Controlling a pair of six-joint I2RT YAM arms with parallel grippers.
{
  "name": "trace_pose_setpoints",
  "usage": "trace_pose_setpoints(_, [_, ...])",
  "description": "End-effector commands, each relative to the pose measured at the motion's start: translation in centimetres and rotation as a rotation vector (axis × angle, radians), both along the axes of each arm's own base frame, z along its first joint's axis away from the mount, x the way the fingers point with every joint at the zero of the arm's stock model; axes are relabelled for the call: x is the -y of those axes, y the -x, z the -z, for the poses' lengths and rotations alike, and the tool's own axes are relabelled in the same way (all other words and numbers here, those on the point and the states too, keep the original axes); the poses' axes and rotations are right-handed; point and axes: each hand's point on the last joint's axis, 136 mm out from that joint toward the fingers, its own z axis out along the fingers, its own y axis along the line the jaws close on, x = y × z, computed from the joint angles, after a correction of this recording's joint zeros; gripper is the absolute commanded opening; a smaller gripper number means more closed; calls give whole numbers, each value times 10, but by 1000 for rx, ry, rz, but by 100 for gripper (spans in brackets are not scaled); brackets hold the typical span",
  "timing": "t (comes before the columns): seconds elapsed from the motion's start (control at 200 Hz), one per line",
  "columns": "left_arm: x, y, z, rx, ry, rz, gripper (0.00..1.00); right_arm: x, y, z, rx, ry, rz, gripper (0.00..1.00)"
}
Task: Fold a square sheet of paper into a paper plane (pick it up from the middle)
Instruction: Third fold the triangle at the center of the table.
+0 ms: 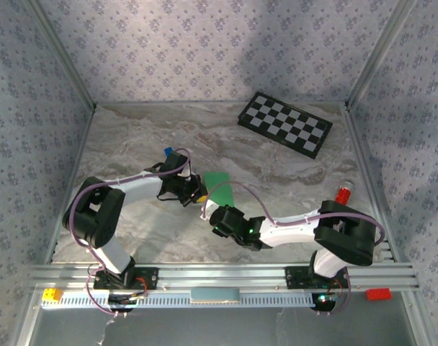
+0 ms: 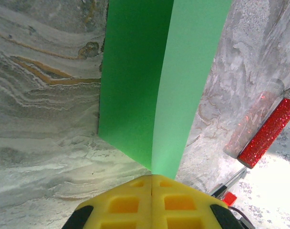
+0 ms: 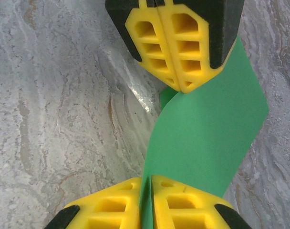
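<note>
The marble-patterned table [image 1: 132,144] bears a checkerboard [image 1: 284,124], a blue block [image 1: 168,152] and a red tube [image 1: 343,193].

**Odds and Ends on the Marble Bench**

The bench [image 1: 132,137] is grey marble-patterned with brown veins. A black-and-white checkerboard [image 1: 284,123] lies flat at its far right, set at an angle. A tiny blue block [image 1: 168,152] sits left of centre. A red glittery tube [image 1: 343,193] is near the right edge. Along the front rail [image 1: 226,272], a yellow brick [image 1: 52,295] sits at the left end and a red brick [image 1: 378,293] at the right.
</note>
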Motion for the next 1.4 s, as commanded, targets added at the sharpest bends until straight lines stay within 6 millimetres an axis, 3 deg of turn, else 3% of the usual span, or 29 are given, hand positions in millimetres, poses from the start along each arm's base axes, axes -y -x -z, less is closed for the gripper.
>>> trace_pose_setpoints(0.0, [1, -5, -12, 32, 9, 10, 0, 1, 0, -6, -18, -58, 14, 12])
trace_pose_setpoints(0.63, [1, -5, -11, 32, 9, 10, 0, -5, -4, -6, -56, -103, 13, 20])
trace_pose_setpoints(0.73, [1, -5, -12, 32, 10, 11, 0, -6, -4, -5, -60, -105, 10, 18])
trace_pose_setpoints(0.975, [1, -6, -13, 36, 9, 10, 0, -2, -4, -3, -78, -102, 20, 2])
trace_pose_setpoints(1.114, [-3, -8, -16, 52, -1, 7, 10, -2, -4, -3, -107, -120, 30, 0])
trace_pose_setpoints(1.194, [-10, -10, -20, 66, -28, 4, 22, -3, -2, -5, -148, -160, 33, 0])
trace_pose_setpoints(1.319, [-26, -16, -29, 105, -87, -4, 40, -8, 5, -7, -303, -272, 13, 0])
trace_pose_setpoints(1.394, [-34, -20, -36, 134, -117, -9, 45, -10, 6, -9, -445, -364, 34, 0])
